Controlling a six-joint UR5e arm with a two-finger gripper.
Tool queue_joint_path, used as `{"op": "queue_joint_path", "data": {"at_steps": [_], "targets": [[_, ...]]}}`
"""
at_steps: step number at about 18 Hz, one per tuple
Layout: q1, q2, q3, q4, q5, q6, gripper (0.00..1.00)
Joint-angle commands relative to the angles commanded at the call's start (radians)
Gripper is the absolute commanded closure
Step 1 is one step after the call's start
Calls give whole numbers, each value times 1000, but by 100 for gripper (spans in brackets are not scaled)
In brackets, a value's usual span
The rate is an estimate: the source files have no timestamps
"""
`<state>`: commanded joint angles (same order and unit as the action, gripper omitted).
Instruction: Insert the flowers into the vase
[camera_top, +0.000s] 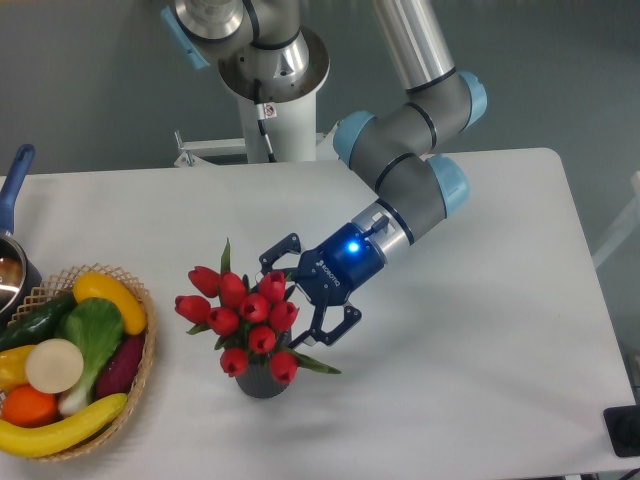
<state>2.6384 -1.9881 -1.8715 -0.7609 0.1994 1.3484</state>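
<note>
The flowers (243, 312), a bunch of red tulip buds with green leaves, stand upright in the vase (262, 383). The vase is a small dark grey cylinder, mostly hidden under the buds, at the front middle of the white table (480, 330). My gripper (291, 301) is right of the bunch and points down-left at it. Its jaws are spread wide, one finger (275, 252) above the rightmost buds and the other (335, 328) below them. The fingers do not pinch the stems.
A woven wicker basket (143, 362) of toy fruit and vegetables sits at the front left. A pot with a blue handle (12, 190) is at the left edge. A black object (624, 431) lies at the front right corner. The arm's base (270, 60) is at the back.
</note>
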Motion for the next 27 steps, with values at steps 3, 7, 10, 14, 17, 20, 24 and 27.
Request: {"op": "queue_joint_path", "data": {"at_steps": [3, 7, 10, 14, 17, 20, 24, 27], "targets": [[26, 46, 8, 9, 43, 2, 0], [57, 121, -3, 6, 277, 2, 0], [107, 184, -11, 5, 343, 0, 0], [175, 274, 3, 3, 553, 2, 0], [227, 293, 41, -2, 658, 64, 0], [270, 328, 84, -9, 705, 87, 0], [294, 362, 120, -141, 954, 229, 0], [349, 396, 152, -297, 989, 418, 0]]}}
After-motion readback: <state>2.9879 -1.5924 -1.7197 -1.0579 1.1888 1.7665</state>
